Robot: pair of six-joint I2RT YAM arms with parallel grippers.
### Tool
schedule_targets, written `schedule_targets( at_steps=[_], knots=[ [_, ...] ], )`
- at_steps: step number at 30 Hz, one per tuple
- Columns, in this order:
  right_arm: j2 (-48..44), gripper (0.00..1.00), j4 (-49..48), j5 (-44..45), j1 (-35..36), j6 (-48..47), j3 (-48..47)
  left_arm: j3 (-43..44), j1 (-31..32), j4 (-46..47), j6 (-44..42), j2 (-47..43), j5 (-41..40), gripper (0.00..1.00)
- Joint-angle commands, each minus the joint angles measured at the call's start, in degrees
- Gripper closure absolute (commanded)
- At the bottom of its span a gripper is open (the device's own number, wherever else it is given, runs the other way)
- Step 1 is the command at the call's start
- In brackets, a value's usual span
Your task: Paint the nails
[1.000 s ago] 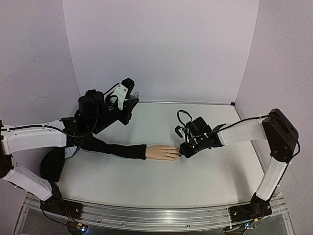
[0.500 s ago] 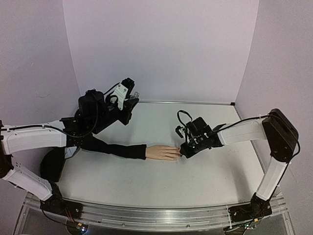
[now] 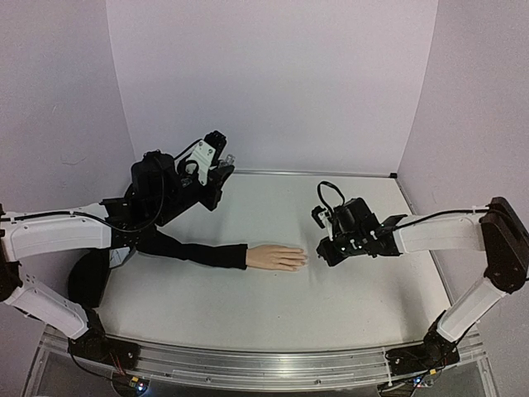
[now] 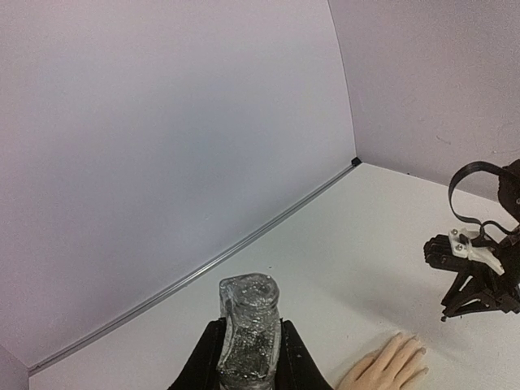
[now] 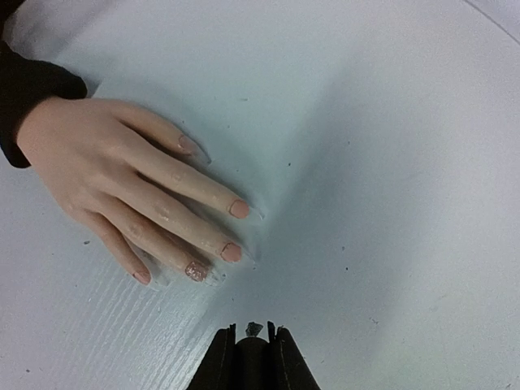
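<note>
The mannequin hand point(image 3: 277, 257) lies palm-down mid-table, fingers toward 3 o'clock. The right gripper point(image 3: 326, 254) hangs near, off the fingertips at 3 o'clock, pinched on what looks like the brush point(image 5: 254, 329). It should, I judge, come in low and slow along one finger, touching the nails point(image 5: 238, 209) singly, since only the ring nail looks glittered, while the left gripper point(image 4: 248, 351), at 10 o'clock and clamped on the glitter bottle point(image 4: 248, 321), keeps it upright. Lilac walls point(image 3: 273, 83) enclose a white, faintly grained table point(image 3: 248, 306).

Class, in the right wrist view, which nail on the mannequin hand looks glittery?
The ring-finger nail, next to the little finger: it is speckled with glitter, while the other four are plain pink.
</note>
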State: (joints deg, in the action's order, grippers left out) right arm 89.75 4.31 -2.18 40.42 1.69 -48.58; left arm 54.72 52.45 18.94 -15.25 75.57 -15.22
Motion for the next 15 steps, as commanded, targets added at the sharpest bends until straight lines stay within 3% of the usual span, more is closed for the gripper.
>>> schedule_targets(
  at_steps=[1, 15],
  knots=[
    [-0.4, 1.00, -3.4, -3.6, -0.2, -0.8, -0.9, 0.7, -0.1, 0.1, -0.4, -2.5, 0.0, 1.00],
    [9.8, 1.00, -1.5, -9.2, 0.1, 1.2, -7.8, 0.9, -0.1, 0.2, -0.5, -1.5, -0.1, 1.00]
  ],
)
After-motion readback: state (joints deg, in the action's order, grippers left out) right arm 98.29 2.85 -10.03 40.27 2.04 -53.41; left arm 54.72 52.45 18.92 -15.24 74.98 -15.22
